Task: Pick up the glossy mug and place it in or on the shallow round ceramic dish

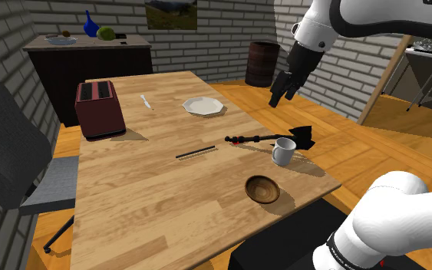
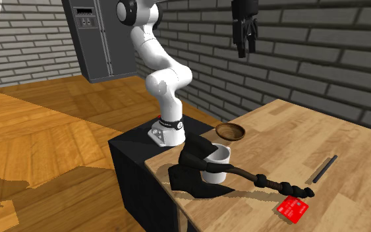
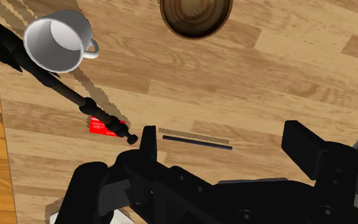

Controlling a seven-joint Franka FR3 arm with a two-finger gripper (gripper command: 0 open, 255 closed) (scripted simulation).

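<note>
A glossy white mug (image 1: pixel 284 151) (image 2: pixel 215 163) (image 3: pixel 56 41) stands upright near the table edge closest to the stand, touching a black axe's head. A round brown dish (image 1: pixel 262 189) (image 2: pixel 230 131) (image 3: pixel 194 16) sits on the wood a short way from the mug, nearer the stand. A white plate (image 1: pixel 202 106) lies farther back on the table. My gripper (image 1: pixel 283 96) (image 2: pixel 244 43) (image 3: pixel 225 149) hangs high above the table, well over the mug and dish, open with nothing between its fingers.
A black axe (image 1: pixel 272 139) (image 2: pixel 243 174) lies beside the mug, its handle ending over a red card (image 2: pixel 291 208) (image 3: pixel 101 125). A dark stick (image 1: pixel 196 153) (image 3: pixel 196 141) lies mid-table. A red toaster (image 1: pixel 99 109) and a fork (image 1: pixel 146 101) sit farther back; a grey chair (image 1: pixel 14 153) stands alongside.
</note>
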